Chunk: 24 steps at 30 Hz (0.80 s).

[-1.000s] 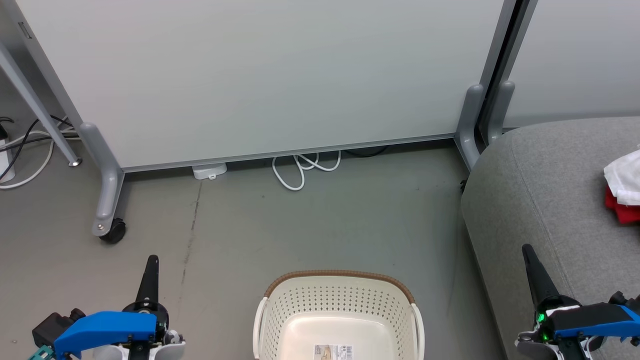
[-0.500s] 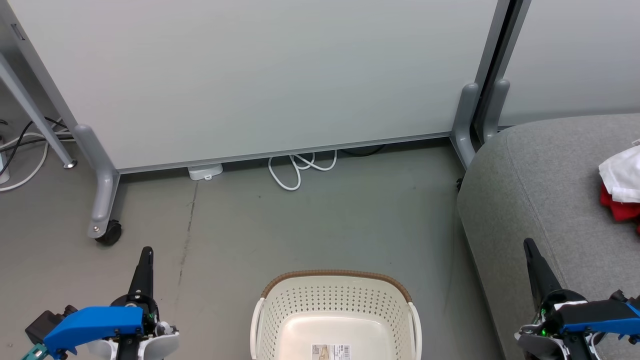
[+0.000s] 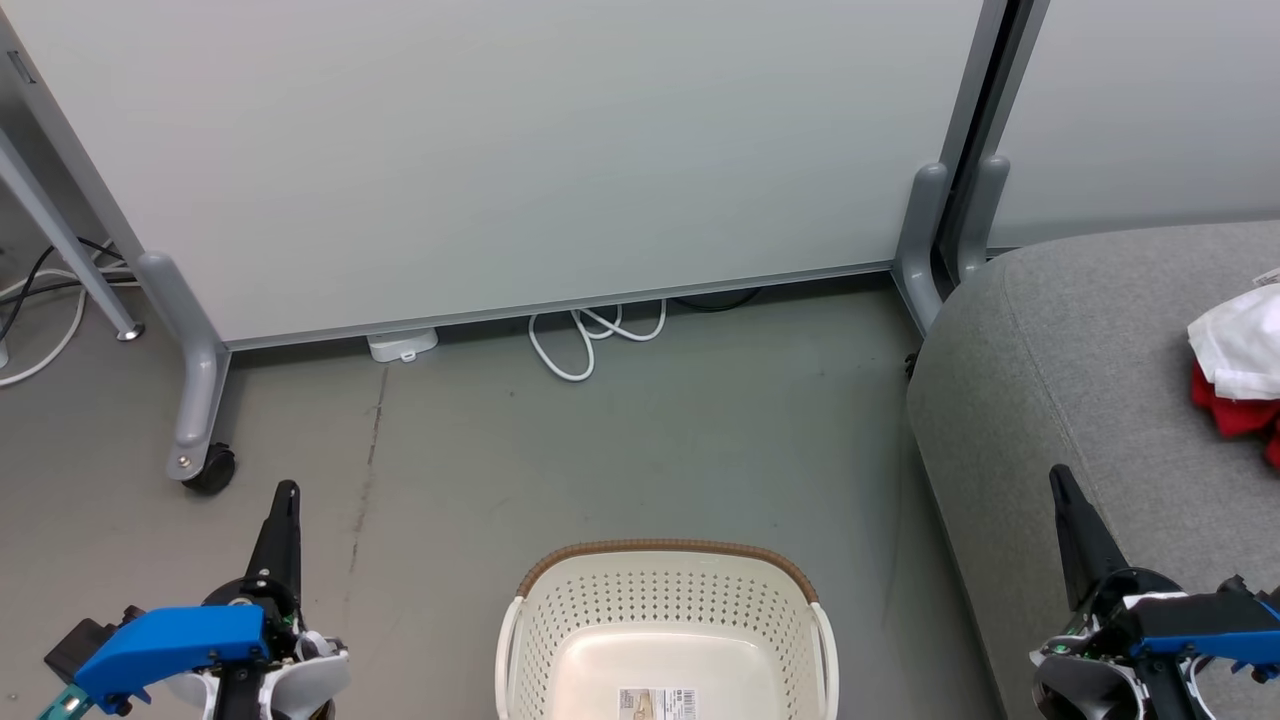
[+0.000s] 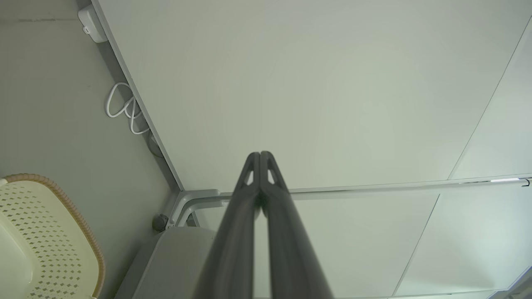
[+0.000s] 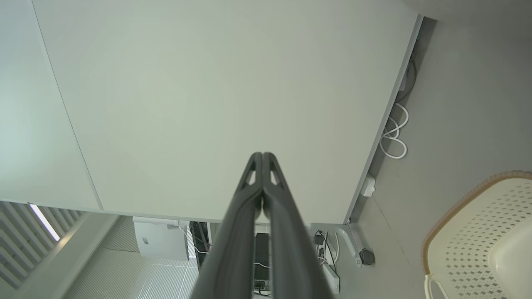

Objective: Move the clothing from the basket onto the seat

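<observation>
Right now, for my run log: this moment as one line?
clothing: on seat | basket: visible part empty | left gripper: jaws shut, empty | right gripper: jaws shut, empty

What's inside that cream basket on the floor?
The visible part of the basket holds just a printed label on its bare bottom. Its near end is cut off by the picture's edge, so that part is unseen.
</observation>
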Motion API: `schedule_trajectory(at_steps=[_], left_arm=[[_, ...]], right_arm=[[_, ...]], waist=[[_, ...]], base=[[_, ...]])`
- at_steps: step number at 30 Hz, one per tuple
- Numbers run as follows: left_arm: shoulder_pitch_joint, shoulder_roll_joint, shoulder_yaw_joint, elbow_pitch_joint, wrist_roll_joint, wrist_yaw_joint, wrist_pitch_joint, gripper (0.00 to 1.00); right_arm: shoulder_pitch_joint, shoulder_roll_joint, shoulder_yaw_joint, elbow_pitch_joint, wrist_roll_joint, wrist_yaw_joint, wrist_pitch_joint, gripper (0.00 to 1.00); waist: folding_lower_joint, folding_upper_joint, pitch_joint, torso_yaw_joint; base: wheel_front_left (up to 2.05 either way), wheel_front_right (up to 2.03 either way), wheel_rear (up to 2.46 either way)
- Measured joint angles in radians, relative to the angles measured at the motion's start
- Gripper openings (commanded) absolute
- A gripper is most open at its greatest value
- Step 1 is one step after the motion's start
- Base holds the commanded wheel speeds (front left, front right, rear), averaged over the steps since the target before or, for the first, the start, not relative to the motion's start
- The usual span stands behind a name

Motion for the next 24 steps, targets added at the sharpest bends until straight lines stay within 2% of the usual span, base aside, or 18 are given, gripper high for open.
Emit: schedule_trajectory(at_steps=[11, 24], left_arm=[[-0.009, -0.001, 0.016, -0.012, -0.067, 0.000, 0.018, 0.00], [-0.011, -0.002, 0.017, -0.012, -0.067, 0.000, 0.018, 0.00]], right_arm=[[-0.007, -0.001, -0.002, 0.001, 0.070, 0.000, 0.009, 0.00], [-0.007, -0.001, -0.002, 0.001, 0.072, 0.000, 0.009, 0.00]], waist=[[0.0000, 0.0000, 0.001, -0.008], [0.0000, 0.0000, 0.001, -0.009]], base=[[0.00, 0.00, 0.00], [0.00, 0.00, 0.00]])
